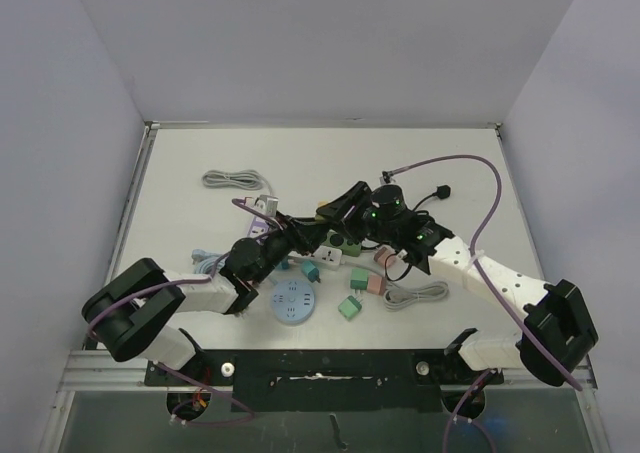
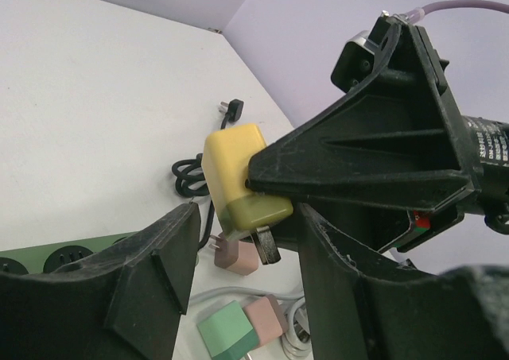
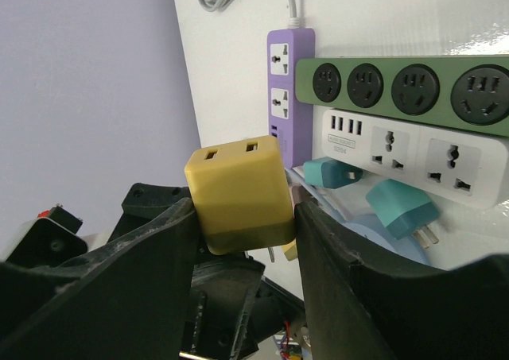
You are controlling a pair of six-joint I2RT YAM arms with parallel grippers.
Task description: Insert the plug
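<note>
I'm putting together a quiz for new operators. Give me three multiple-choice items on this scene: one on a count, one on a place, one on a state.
1. Sockets visible on the green power strip in the right wrist view? A. two B. four C. six
2. The teal plugs lie: A. against the white power strip B. on top of the green power strip C. hanging in the air
3. The yellow plug is: A. seated in a socket B. lying loose C. clamped in the right gripper

Answers: 1 B, four round faces in a row; 2 A, they sit along its edge; 3 C, the gripper squeezes both its sides.
</note>
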